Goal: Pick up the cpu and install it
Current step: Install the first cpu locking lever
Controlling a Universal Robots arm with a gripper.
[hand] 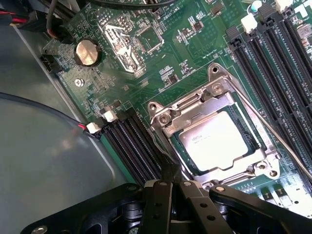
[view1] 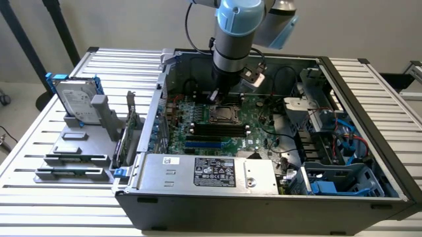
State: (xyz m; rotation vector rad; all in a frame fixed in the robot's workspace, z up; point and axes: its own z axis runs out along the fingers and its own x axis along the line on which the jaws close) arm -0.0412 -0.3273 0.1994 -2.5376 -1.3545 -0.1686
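I've got the gripper (hand: 171,187) clenched tight with nothing between its fingers, poised just above the edge of the socket frame (hand: 214,92) on the green motherboard (hand: 195,44). The cpu (hand: 214,140) sits flat inside that socket, silver top up, its near edge clear of the black finger linkage in the wrist view. From the exterior view the arm (view1: 236,34) drops into the open computer case (view1: 264,197), and the fingertips are hard to make out against the board. The case lies on a slatted white table (view1: 369,79); a hard drive (view1: 74,101) stands in a grey rack on the exterior view's left.
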